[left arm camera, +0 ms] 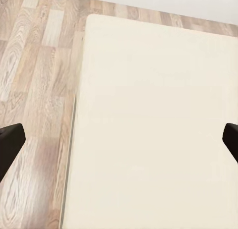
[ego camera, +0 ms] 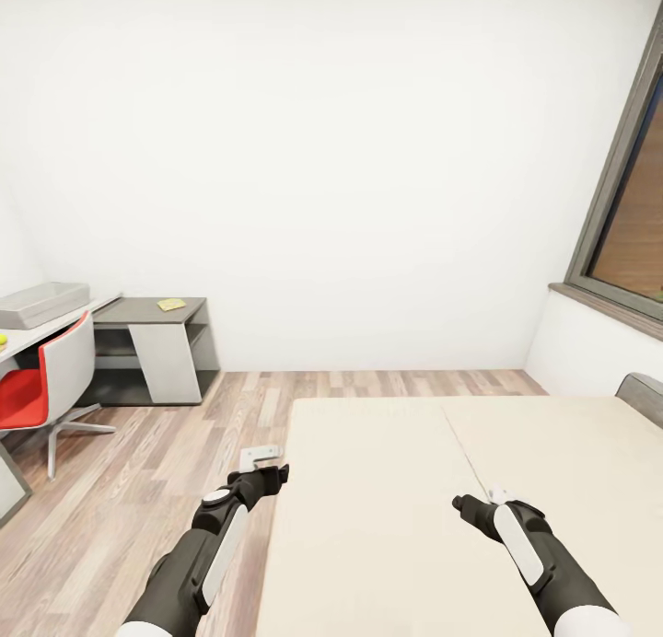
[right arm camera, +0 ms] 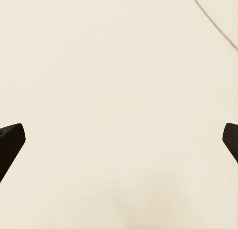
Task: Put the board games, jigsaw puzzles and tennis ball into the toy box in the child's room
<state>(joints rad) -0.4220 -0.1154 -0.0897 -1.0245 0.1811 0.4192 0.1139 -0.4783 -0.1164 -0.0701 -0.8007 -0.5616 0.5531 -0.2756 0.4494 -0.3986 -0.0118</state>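
Head view of the child's room, with both arms extended over the bed (ego camera: pixel 414 490). The left claw (ego camera: pixel 269 476) hangs over the mattress edge nearest the wood-plank floor (ego camera: pixel 157 471); in the left wrist view its dark fingertips (left arm camera: pixel 11 142) stand wide apart at the frame's borders, released and empty, with mattress and floor between them. The right claw (ego camera: pixel 470 506) hangs over the mattress beside the seam (ego camera: pixel 465 453) dividing its two beige sections; its fingertips (right arm camera: pixel 10 140) are likewise spread wide, grasping nothing. The toy box (ego camera: pixel 41 304), a grey bin, sits on the white-topped desk (ego camera: pixel 55 329) at far left, well apart from both claws; a small yellow-green object (ego camera: pixel 3 340), too cropped to identify, lies at the desk's near edge. A red-and-white swivel chair (ego camera: pixel 46 379) stands at the desk. Beside the desk, a lower dark-topped side cabinet (ego camera: pixel 152 342) carries a small yellow item (ego camera: pixel 170 304). A grey-framed window (ego camera: pixel 626 223) occupies the right wall; the far wall is plain white.
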